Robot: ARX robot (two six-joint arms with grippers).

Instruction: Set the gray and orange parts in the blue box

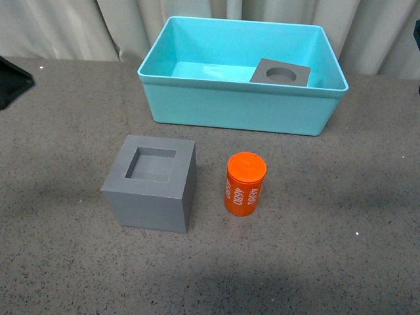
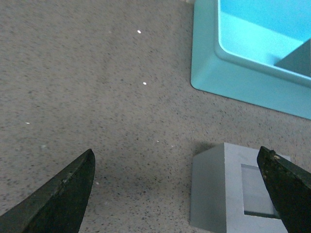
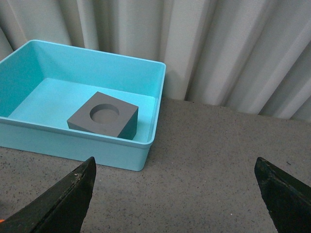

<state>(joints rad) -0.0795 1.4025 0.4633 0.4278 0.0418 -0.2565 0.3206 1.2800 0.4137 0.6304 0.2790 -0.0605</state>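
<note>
1. Front view: round-recess matte gray cube (image 1: 281, 72) inside turquoise plastic box (image 1: 236, 88); square-recess gray cube (image 1: 152, 184), orange cylinder (image 1: 245, 185) on table (image 1: 328, 230) before it.
2. Spread wide, nothing held: left gripper (image 2: 176, 150), right gripper (image 3: 175, 160).
3. Likely next: straddle square-recess gray cube's flat sides squarely, lift clear of rim.

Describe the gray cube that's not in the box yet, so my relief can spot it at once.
Find the big turquoise-blue box at the back of the dark table. In front of it stand two things: an orange cylinder and, to its left, the gray cube. Its top has a square recess, while the cube inside the box has a round one.
</note>
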